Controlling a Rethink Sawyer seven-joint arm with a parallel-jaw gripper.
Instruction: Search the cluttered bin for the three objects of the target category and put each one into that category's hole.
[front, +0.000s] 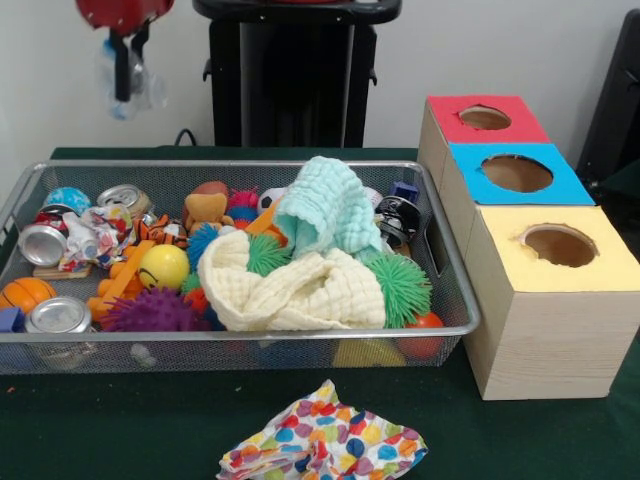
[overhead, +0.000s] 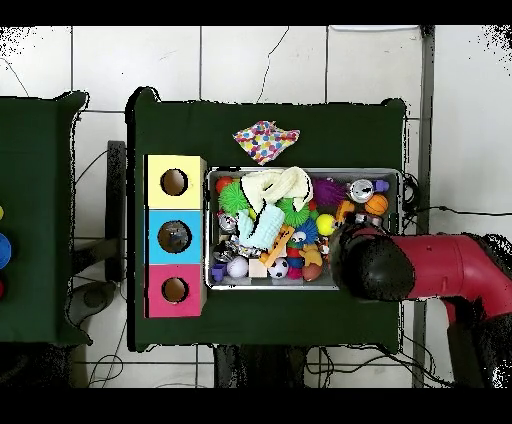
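wire bin (front: 455, 300) crammed: toys, cans, two cloths; gripper (front: 124, 70) clutches clear crumpled plastic (front: 150, 88).

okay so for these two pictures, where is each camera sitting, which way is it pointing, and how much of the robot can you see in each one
Front view: sits raised across the table, angled down at the wire bin and the three boxes with holes; only the tool hangs in at top left, holding something clear.
Overhead view: looks straight down on the table; the red and black arm reaches in from the right over the bin's edge.
Shared: bin, boxes, and the polka-dot cloth lying outside the bin.
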